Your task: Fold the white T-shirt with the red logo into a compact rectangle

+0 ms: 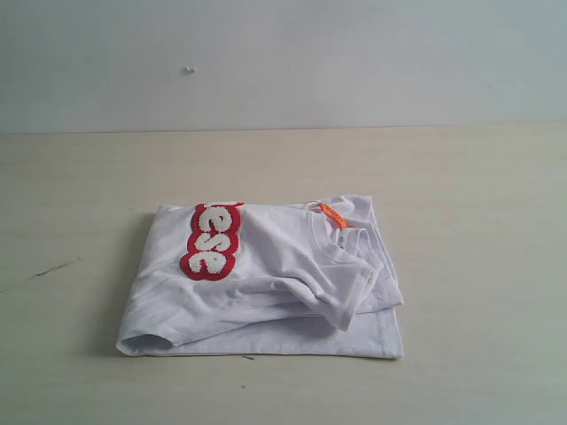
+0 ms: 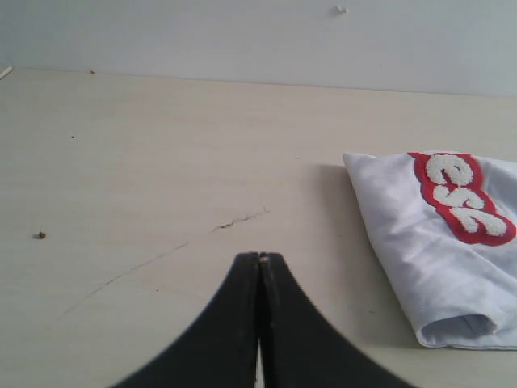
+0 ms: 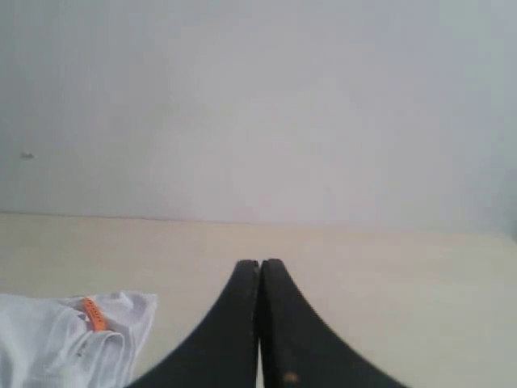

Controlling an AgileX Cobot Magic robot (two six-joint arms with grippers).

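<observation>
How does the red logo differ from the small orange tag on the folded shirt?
Size: the red logo is a long band, far larger than the orange tag, a small strip. Look: the logo carries fuzzy white letters; the tag looks plain orange. Place: in the exterior view the logo lies on the left part of the white T-shirt, the tag further right, near its far edge. Both show on the shirt's top side.

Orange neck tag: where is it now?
Exterior view: the tag sits by the collar at the folded white cotton T-shirt's upper right, right of the red logo band.
</observation>
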